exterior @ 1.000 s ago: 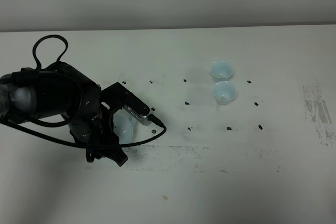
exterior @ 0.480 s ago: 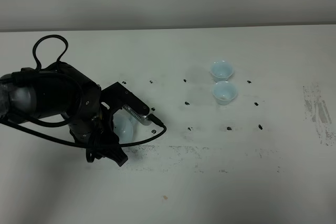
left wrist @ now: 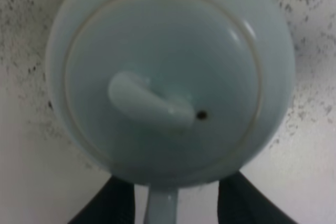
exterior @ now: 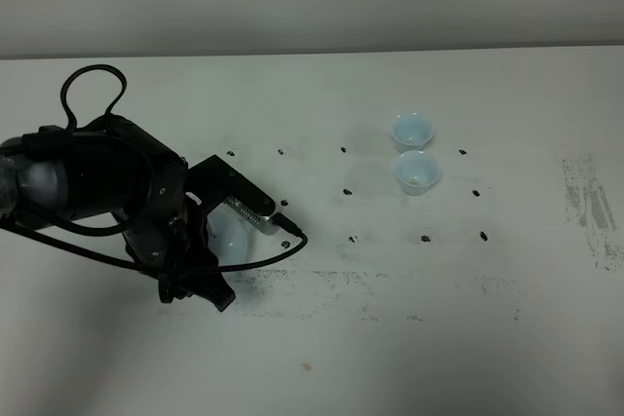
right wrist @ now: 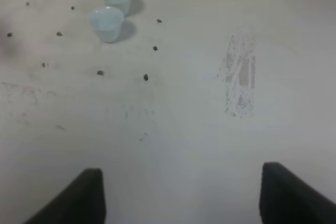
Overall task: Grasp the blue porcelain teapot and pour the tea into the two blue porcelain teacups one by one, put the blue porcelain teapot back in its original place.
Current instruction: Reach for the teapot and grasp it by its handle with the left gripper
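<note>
The blue porcelain teapot (left wrist: pixel 168 77) is being left standing on the table (exterior: pixel 390 338), well apart from the two blue porcelain teacups (exterior: pixel 416 172). Its handle (left wrist: pixel 160 208) is being straddled by the left end effector (left wrist: pixel 176 203), jaws apart and gaps showing; centring is being called for before a firm close.

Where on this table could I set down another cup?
Free: the stretch between the teapot and the two teacups, and the near strip of the table in front of them. Crowded: the left, where the arm crouches over the teapot.
</note>
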Robot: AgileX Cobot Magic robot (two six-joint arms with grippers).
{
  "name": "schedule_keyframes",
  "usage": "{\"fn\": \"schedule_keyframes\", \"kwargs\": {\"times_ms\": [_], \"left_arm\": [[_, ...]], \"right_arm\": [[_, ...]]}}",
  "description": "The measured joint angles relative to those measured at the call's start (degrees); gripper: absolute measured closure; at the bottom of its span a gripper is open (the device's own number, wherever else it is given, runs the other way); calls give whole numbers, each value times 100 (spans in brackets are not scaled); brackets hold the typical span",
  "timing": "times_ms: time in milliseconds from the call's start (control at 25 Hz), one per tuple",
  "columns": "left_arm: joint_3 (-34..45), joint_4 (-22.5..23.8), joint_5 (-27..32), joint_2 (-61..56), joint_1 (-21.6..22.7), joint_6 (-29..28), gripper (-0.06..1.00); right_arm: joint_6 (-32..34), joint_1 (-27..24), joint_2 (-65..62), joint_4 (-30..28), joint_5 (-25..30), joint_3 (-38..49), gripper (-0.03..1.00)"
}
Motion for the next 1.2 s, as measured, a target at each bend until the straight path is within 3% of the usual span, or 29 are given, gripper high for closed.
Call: {"fn": "schedule_keyframes", "kwargs": {"times_ms": [1200], "left_arm": [[-155, 58, 245, 198, 62, -192, 59]], "right_arm": [[0, 0, 0, 0, 0, 0, 38]]}}
